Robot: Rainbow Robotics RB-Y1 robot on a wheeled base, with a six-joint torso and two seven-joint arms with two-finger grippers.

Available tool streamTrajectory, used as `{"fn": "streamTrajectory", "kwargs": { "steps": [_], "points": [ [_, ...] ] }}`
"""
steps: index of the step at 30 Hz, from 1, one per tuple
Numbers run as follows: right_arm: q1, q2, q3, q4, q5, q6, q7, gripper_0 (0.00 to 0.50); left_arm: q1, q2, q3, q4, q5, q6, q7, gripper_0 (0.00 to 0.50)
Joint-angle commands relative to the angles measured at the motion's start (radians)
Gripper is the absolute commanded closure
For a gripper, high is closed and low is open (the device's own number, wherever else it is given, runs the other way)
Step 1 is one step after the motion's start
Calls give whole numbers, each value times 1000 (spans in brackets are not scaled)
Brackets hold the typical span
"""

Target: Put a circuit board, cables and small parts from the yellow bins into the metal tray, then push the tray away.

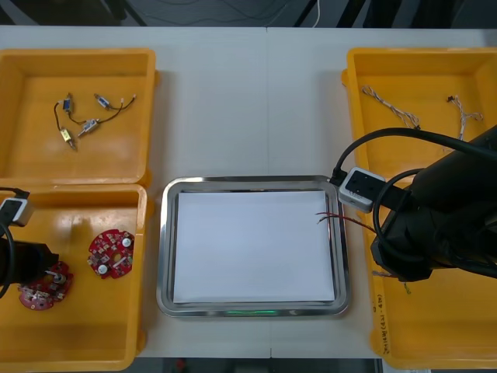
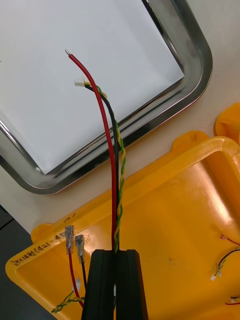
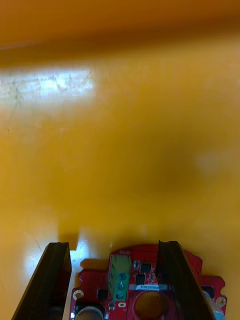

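Right gripper point(image 2: 116, 252) clamped on cable point(image 2: 107, 130) | clear the metal tray point(image 2: 196, 56) rim before you release | left gripper point(image 3: 111, 247) apart, astride circuit board point(image 3: 145, 282)

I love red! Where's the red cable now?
In the right wrist view the right gripper holds the red cable, its tip over the metal tray's right side.

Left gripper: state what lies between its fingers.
Left wrist view: a red circuit board in the yellow bin, between the open left gripper fingers. Right gripper holds cables.
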Motion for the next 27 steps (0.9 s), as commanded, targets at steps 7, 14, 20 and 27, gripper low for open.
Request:
{"fn": "streamTrajectory", "kwargs": {
  "steps": [7, 14, 20, 27],
  "points": [
    [-29, 15, 4, -7, 2, 14, 2, 500, 46, 47, -4, -5, -10, -12, -87, 0],
    [-29, 13, 5, -7, 2, 15, 1, 500, 43, 49, -4, -5, -10, -14, -94, 500],
    [-29, 15, 4, -7, 2, 15, 1, 500, 37, 49, -4, -5, -8, -12, -94, 500],
    [-29, 13, 4, -7, 2, 15, -1, 500, 32, 49, 7, -5, 3, -12, -94, 500]
  ]
}}
